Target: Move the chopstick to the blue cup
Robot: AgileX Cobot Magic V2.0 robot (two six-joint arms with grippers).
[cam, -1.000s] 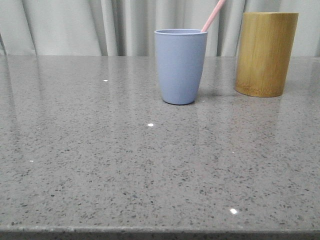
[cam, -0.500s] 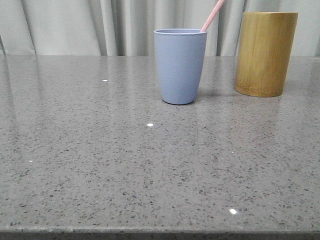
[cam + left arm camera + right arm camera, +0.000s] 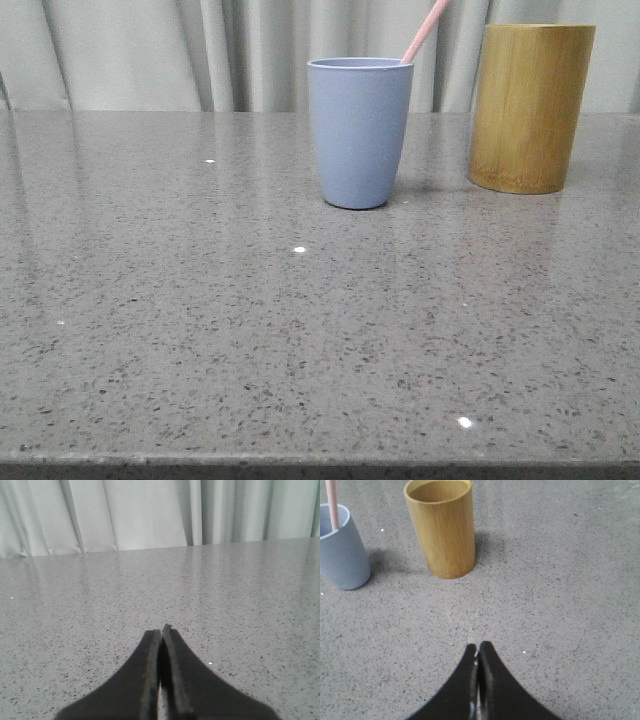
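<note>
The blue cup (image 3: 360, 132) stands upright on the grey stone table at the back centre. A pale pink chopstick (image 3: 425, 32) stands inside it and leans to the right over its rim. The cup (image 3: 341, 552) and the chopstick (image 3: 332, 502) also show in the right wrist view. My right gripper (image 3: 478, 646) is shut and empty, low over the table, well in front of the bamboo holder. My left gripper (image 3: 161, 630) is shut and empty over bare table. Neither gripper shows in the front view.
A yellow-brown bamboo holder (image 3: 531, 106) stands upright to the right of the blue cup; its inside (image 3: 438, 490) looks empty in the right wrist view. Grey curtains (image 3: 150, 50) hang behind the table's far edge.
</note>
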